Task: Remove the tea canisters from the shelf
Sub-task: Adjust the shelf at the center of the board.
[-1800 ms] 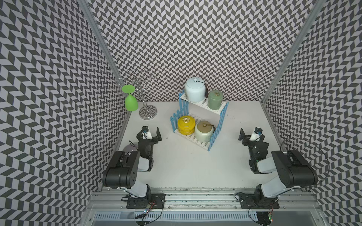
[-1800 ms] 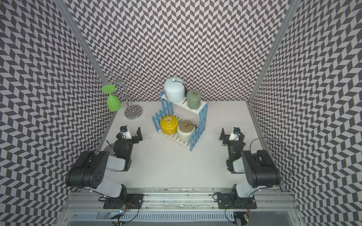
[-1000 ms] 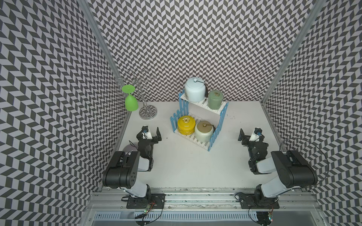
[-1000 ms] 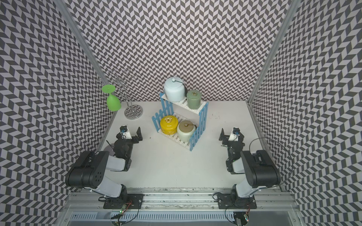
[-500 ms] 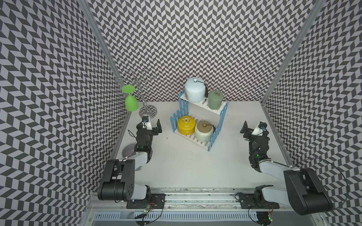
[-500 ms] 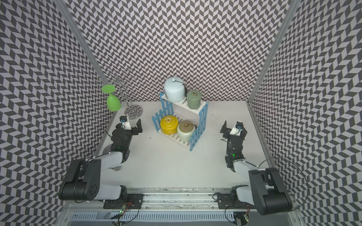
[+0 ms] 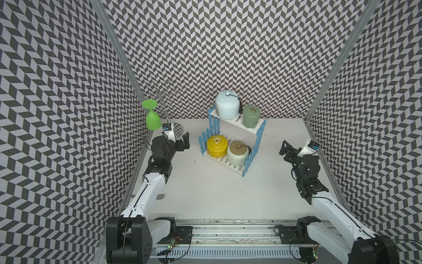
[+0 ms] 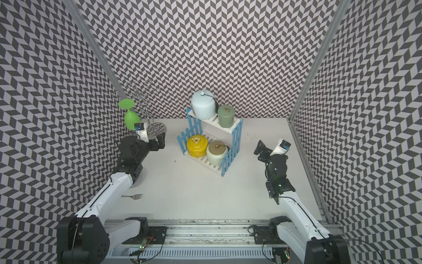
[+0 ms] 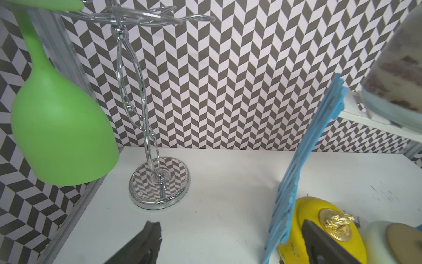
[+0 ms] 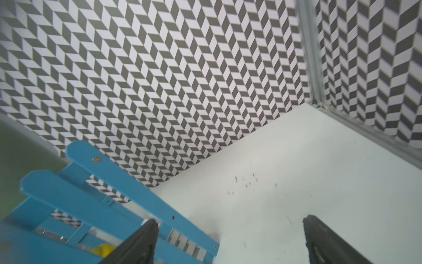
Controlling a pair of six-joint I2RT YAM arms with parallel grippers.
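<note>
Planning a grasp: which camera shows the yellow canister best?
A top view: the yellow canister stands whole on the shelf, lower tier, in both top views. The left wrist view shows it close but partly hidden by the shelf's side and cut off. The right wrist view catches only a blurred yellow sliver.

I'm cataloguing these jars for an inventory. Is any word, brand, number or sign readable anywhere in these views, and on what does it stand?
No text is readable in any view.
Yellow canister: faint dark marks low on its side, too blurred to read.
Gold medallion on its lid: raised ornament, no legible letters.
Pale blue canister: blurred brown pattern on its side, no legible letters.
Sage green canister, cream canister, shelf: no print visible.
</note>
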